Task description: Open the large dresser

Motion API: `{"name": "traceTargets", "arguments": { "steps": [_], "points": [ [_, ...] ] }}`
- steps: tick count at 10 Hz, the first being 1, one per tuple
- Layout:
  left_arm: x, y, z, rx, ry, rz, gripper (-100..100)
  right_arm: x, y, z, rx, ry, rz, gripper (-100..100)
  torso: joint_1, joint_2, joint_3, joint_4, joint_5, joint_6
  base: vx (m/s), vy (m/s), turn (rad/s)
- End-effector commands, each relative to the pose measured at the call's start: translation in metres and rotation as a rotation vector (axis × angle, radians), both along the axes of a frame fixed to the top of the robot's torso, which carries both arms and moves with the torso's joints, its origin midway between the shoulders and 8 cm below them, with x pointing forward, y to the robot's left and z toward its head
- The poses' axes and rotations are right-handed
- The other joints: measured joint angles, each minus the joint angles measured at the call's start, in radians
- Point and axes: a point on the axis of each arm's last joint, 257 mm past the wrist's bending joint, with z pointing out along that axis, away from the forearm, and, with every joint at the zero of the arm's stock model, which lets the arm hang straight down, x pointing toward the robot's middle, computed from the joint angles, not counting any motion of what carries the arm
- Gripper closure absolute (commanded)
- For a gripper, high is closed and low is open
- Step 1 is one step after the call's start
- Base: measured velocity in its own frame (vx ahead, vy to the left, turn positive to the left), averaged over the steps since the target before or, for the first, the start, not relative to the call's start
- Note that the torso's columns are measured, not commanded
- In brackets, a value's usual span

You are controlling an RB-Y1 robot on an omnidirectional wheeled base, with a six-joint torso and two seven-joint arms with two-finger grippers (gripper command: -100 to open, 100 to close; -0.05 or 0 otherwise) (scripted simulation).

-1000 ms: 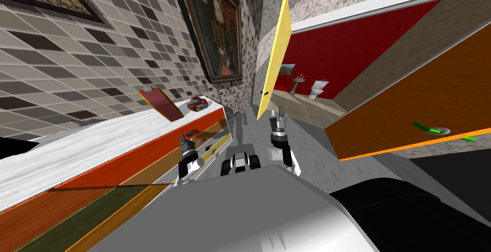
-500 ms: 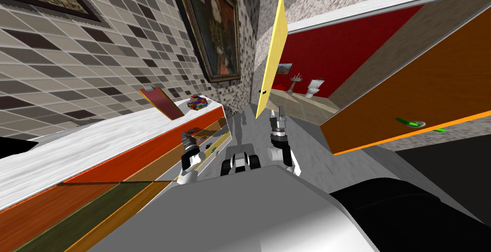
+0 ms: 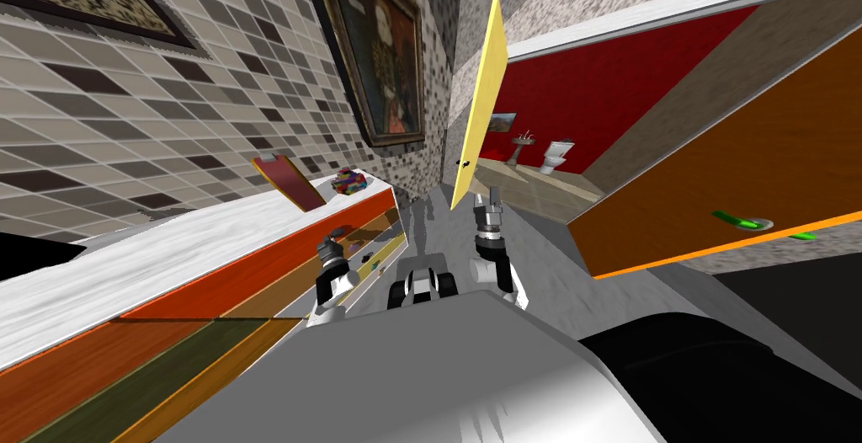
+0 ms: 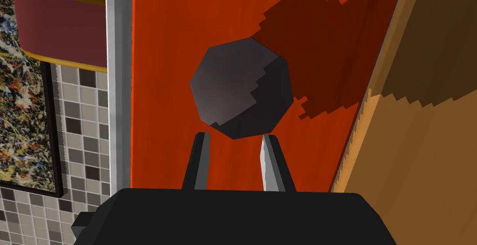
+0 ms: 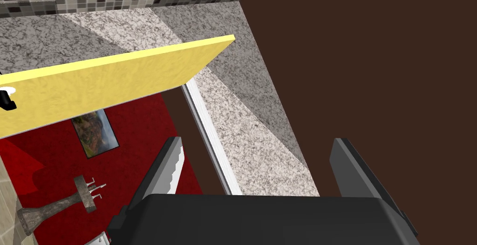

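The dresser [image 3: 168,244] runs along the tiled wall on my left, with a white top and an orange-red drawer front [image 4: 163,70]. A dark faceted knob [image 4: 242,88] sticks out of that front. My left gripper [image 4: 235,137] is right at the knob, its fingers [image 4: 199,163] drawn close together with both tips against the knob's near end. In the head view the left gripper [image 3: 333,242] sits against the drawer front below the white top. My right gripper [image 5: 258,158] is open and holds nothing; it is raised in front of me [image 3: 491,202], away from the dresser.
A maroon board with a yellow rim [image 3: 286,181] and a small multicoloured object [image 3: 347,181] rest on the dresser top. A yellow door [image 3: 480,101] stands open ahead. An orange-brown panel [image 3: 741,160] juts in on my right. A tan panel [image 4: 419,139] adjoins the orange-red drawer front.
The left gripper's fingers look about the same as before, with a narrow gap at the knob. The left hand has edged slightly forward along the drawer front. The right arm is unchanged.
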Motion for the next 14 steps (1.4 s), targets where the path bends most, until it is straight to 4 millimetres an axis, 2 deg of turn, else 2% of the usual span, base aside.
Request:
{"name": "traceTargets", "arguments": {
  "steps": [1, 2, 3, 4, 10, 14],
  "points": [
    [-0.016, -0.003, -0.007, -0.003, 0.007, -0.013, 100, 0.000, 0.000, 0.000, 0.000, 0.000, 0.000, 0, 0.001, 0.001, 0.001, 0.000, 0.001, 0.000, 0.085, -0.014, 0.039],
    [-0.027, -0.005, -0.008, -0.002, 0.007, -0.022, 100, 0.000, 0.000, 0.000, 0.000, 0.000, 0.000, 0, 0.002, 0.002, 0.002, 0.000, 0.002, 0.002, 0.070, -0.025, 0.037],
    [-0.033, -0.009, -0.004, -0.003, -0.006, -0.035, 100, 0.000, 0.000, 0.000, 0.000, 0.000, 0.000, 0, 0.002, 0.002, 0.002, -0.001, 0.002, 0.001, 0.093, -0.028, 0.071],
    [-0.038, -0.007, -0.009, -0.003, 0.007, -0.031, 100, 0.000, 0.000, 0.000, 0.000, 0.000, 0.000, 0, 0.001, 0.000, 0.001, -0.001, 0.002, 0.001, 0.069, -0.013, 0.052],
    [-0.079, -0.021, -0.008, -0.015, 0.003, -0.073, 100, 0.000, 0.000, 0.000, 0.000, 0.000, 0.000, 0, 0.000, 0.000, 0.001, -0.001, 0.003, 0.003, 0.073, -0.018, 0.054],
    [-0.076, -0.020, 0.001, -0.009, 0.012, -0.074, 100, 0.000, 0.000, 0.000, 0.000, 0.000, 0.000, 0, -0.004, 0.008, 0.006, 0.001, 0.001, 0.002, -0.074, -0.080, 0.015]
  ]
}}
